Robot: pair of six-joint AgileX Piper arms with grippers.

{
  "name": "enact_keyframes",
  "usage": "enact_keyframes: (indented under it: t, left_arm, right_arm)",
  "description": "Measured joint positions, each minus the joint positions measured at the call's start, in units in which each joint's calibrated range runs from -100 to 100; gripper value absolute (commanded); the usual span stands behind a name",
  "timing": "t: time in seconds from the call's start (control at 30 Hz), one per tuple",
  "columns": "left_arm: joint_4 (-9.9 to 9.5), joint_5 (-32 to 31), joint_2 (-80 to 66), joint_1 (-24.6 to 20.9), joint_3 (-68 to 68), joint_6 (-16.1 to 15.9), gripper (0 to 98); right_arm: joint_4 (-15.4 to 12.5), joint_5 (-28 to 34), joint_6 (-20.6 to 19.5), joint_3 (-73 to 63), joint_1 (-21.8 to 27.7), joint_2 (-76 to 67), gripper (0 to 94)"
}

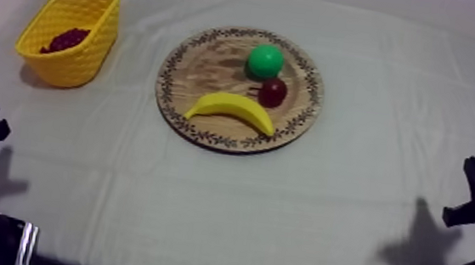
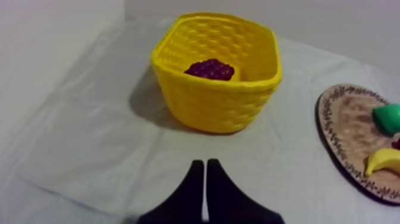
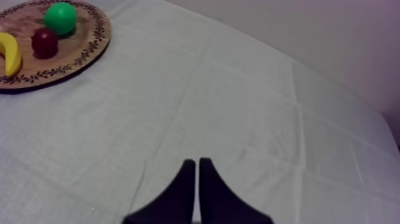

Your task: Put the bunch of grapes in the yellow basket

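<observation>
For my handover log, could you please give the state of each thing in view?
yellow basket: upright
bunch of grapes: inside the basket
wooden board: flat, bearing three fruits
banana: on board
green fruit: on board
small red fruit: on board
left gripper: shut, empty
right gripper: shut, empty

Banana (image 1: 232,108), small red fruit (image 1: 273,92), perhaps pear (image 1: 265,61).

left gripper (image 2: 205,164): plain black, tapered | right gripper (image 3: 197,162): plain black, tapered
</observation>
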Motion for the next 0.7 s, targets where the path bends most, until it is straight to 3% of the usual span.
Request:
enact_keyframes:
  t: [0.3,0.7]
  left_arm:
    - [0.54,-2.8,-3.6,0.4,1.9,7.1,0.0]
    - [0.54,-3.2,-3.8,0.8,2.1,7.8,0.0]
  right_arm:
    - [0.0,0.0,0.0,0.0,0.0,0.0,0.3]
    - [0.0,0.0,0.0,0.0,-0.1,0.0,0.3]
